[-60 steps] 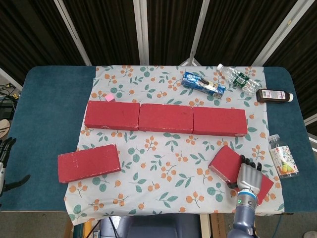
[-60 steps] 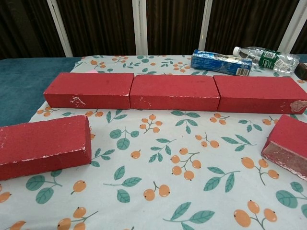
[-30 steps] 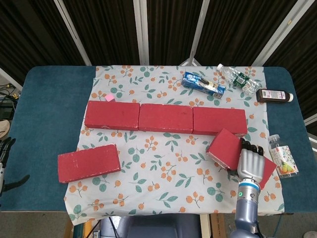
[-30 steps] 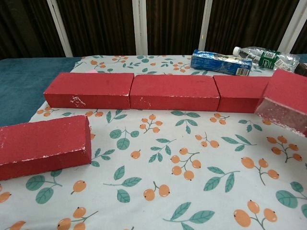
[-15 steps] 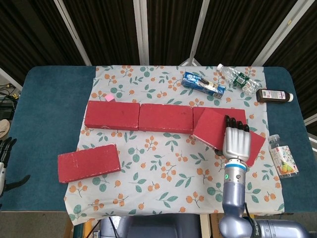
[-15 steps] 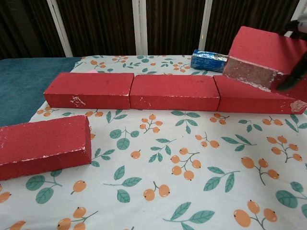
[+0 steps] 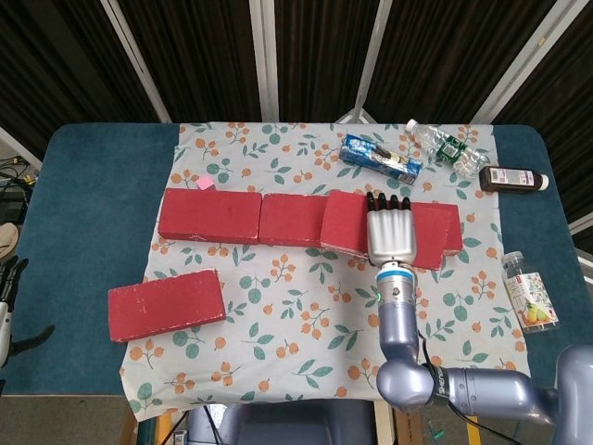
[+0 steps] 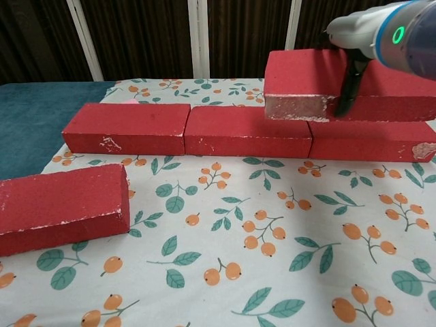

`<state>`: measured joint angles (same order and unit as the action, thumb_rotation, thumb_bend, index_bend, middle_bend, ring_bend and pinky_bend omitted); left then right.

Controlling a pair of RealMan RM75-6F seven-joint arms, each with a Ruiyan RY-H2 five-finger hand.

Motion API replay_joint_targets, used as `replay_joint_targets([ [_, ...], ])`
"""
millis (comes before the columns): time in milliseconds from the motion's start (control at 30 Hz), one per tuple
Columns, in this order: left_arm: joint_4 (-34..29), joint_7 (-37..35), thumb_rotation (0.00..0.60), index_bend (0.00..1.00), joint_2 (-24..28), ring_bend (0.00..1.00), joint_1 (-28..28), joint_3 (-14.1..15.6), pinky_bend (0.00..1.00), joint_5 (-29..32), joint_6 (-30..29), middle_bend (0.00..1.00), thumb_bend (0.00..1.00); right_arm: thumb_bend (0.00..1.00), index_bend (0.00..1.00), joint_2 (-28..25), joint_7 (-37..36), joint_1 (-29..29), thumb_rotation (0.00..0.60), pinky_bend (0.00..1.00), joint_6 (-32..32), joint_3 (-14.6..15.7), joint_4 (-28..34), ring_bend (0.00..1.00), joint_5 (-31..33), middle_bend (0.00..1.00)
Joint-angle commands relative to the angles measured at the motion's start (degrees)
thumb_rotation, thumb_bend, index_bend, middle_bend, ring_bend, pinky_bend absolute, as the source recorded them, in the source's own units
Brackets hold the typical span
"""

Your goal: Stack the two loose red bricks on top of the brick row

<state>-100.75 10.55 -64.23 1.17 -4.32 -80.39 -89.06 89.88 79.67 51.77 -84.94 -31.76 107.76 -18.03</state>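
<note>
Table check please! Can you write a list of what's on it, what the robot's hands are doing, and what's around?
surface: teal table under a flowered cloth.
job's things: brick row of three red bricks; held brick on or just above the row's right part, contact unclear; loose brick flat on the cloth, front left.
clutter: blue packet, clear bottle, dark bottle, small packet, pink cube.
hands: right hand grips the held brick from above; left hand at the table's left edge, holds nothing.
cables: some at the far left edge.
surroundings: dark curtain with pale bars behind.
</note>
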Motion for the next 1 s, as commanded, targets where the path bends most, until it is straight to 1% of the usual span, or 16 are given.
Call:
replay_joint_targets([
  [33,-0.4,1.68,0.6,0.04,-0.61,0.0,0.0,-0.07,0.14,0.35,-0.26,0.02,0.01,0.15,0.32,0.3,0.12,3.31,0.6,0.22,6.24,-1.93,-5.86,0.44,5.54,0.42],
  [133,-0.65,3.07,0.6,0.04,-0.96,0.0,-0.05,0.15,0.14,0.27,-0.4,0.02,0.01,0.15,0.32,0.58,0.22,5.31,0.6,0.22,8.65,-2.62,-9.64,0.44,7.92,0.41],
  [267,-0.92,4.55,0.6,0.04,-1.28,0.0,-0.04,0.5,0.14,0.12,-0.3,0.02,0.01,0.15,0.33,0.9,-1.03,7.38,0.6,0.22,12.42,-4.74,-14.24,0.44,12.47,0.42],
  [400,-1.06,5.46,0.6,0.04,-1.55,0.0,-0.03,0.48,0.14,0.25,-0.41,0.02,0.01,0.15,0.33,0.69,-0.38,9.4,0.6,0.22,15.18,-5.16,-18.18,0.44,15.46,0.42],
  [600,-1.09,6.88,0.6,0.04,-2.11,0.0,0.11,0.26,0.14,0.82,-0.38,0.02,0.01,0.15,0.33,0.23,-0.25,11.28,0.6,0.22,18.14,-4.0,-21.3,0.43,17.93,0.42],
  [800,-1.18,8.51,0.6,0.04,-2.83,0.0,0.06,-0.01,0.14,1.54,-0.75,0.02,0.01,0.15,0.33,-0.17,-1.63,12.09,0.6,0.22,23.08,-1.93,-23.55,0.43,17.91,0.42],
  [1000,-1.59,10.29,0.6,0.04,-3.61,0.0,-0.12,-0.15,0.14,1.85,-1.51,0.02,0.01,0.15,0.33,-0.99,-3.47,12.72,0.6,0.22,26.93,-0.55,-25.03,0.43,19.03,0.42],
])
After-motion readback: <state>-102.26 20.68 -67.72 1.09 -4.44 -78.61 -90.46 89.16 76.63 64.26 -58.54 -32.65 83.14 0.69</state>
